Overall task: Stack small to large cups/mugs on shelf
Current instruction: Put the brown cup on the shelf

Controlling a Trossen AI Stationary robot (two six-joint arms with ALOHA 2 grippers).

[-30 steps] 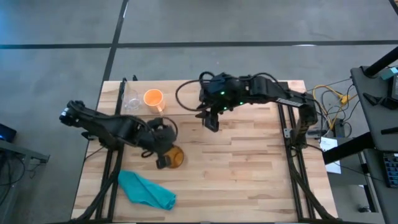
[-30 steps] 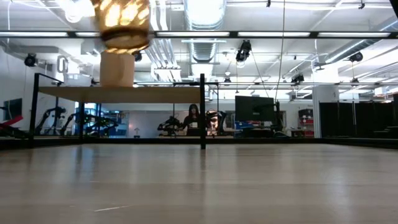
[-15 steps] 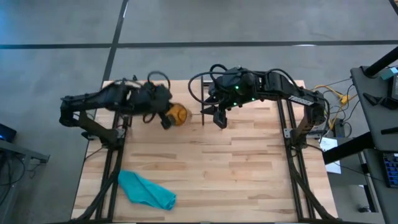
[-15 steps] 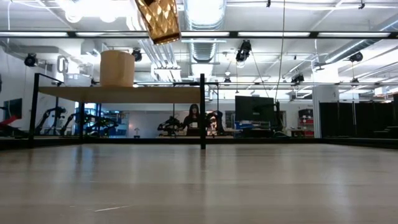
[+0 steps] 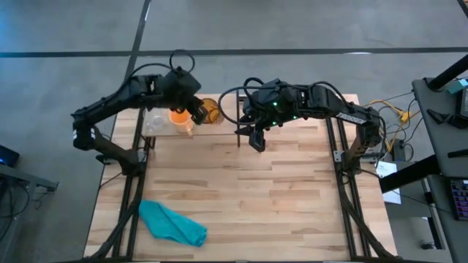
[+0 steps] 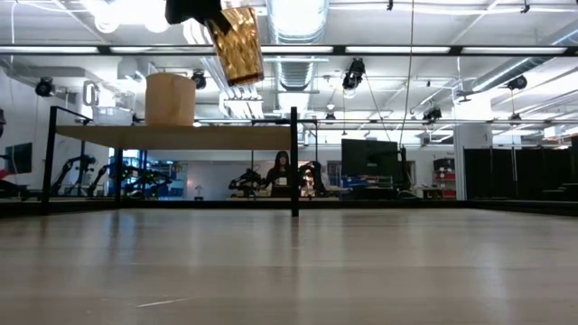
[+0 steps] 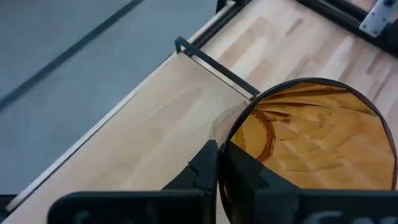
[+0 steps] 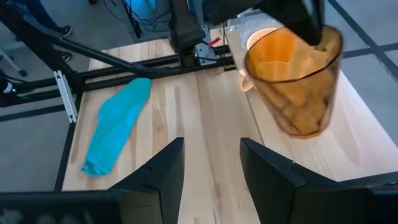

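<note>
- Amber-brown patterned glass tumbler [image 5: 208,112] is up in the air, clamped by the left gripper [image 5: 196,114] on its rim; we see one dark finger inside the cup wall and one outside in the left wrist view.
- In the low view we see the tumbler [image 6: 238,43] tilted, well above the shelf top, held from its upper end.
- We place it over the light butcher-block shelf panel [image 5: 219,120], just beside the orange mug with handle [image 5: 180,117].
- Orange mug stands upright on the shelf; the small clear transparent cup [image 5: 153,121] stands just beside it, on the side away from the tumbler.
- We see the thin black upright divider [image 6: 293,161] of the shelf near the tumbler's side.
- Right gripper [image 5: 256,139] hovers over the table just past the divider, fingers apart, nothing between them; right wrist view shows the gap plainly.
- Teal cloth [image 5: 172,223] lies crumpled on the wooden table [image 5: 292,197], well apart from the shelf and both arms.
</note>
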